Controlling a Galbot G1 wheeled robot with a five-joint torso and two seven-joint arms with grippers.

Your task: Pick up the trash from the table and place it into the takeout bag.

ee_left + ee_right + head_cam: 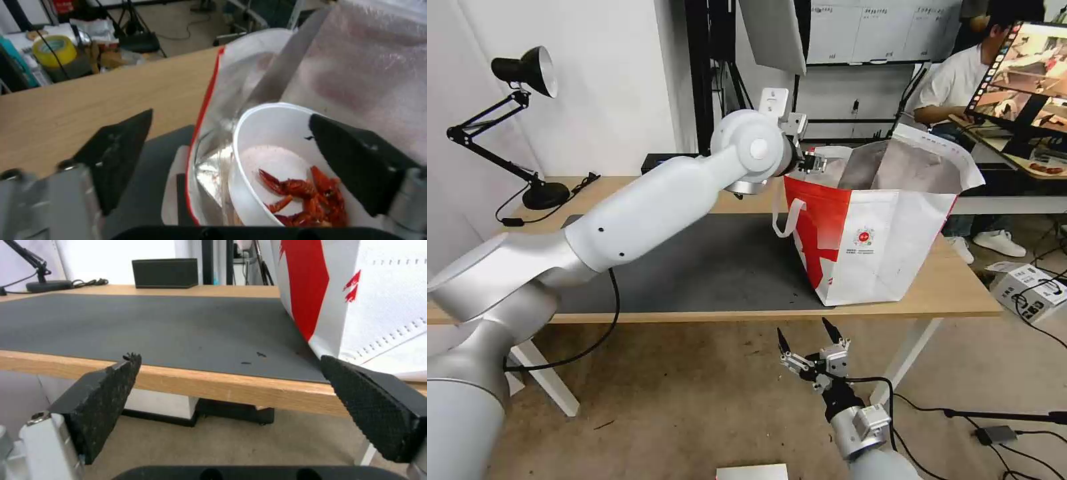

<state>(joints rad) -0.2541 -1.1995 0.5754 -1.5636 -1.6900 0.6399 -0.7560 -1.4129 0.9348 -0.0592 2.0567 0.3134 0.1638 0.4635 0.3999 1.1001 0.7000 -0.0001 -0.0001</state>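
The takeout bag, red and white with foil lining, stands open at the right end of the table. My left gripper hovers at the bag's near-left rim. In the left wrist view the left gripper is open, one finger outside the bag and one inside over the mouth. Below it, inside the bag, the trash shows as a white bowl of red crayfish shells, leaning against the lining. My right gripper is held open just in front of the table's front edge, holding nothing, also seen as the right gripper.
A dark grey mat covers the middle of the table, with a few tiny dark scraps near the bag. A black desk lamp stands at the far left, a small black box at the back. A white carton and cables lie on the floor at right.
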